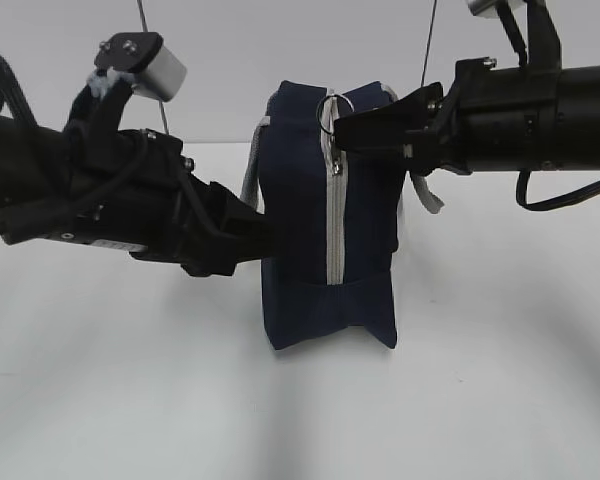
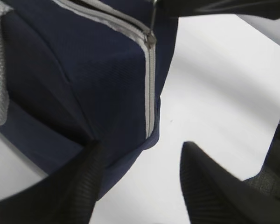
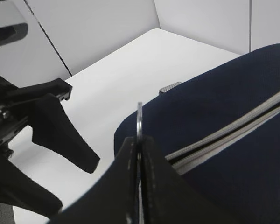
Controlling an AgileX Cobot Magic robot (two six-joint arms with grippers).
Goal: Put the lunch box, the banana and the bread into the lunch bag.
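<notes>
Lunch bag upright on white table, mid-frame in exterior view; grey zipper runs down its facing end, slider near top corner; right gripper fingers pressed together, pinching metal ring pull at bag's top edge; left gripper spread, one finger in front of bag's lower side, other finger clear of fabric over table; grey webbing handle hangs behind bag's left edge.
</notes>
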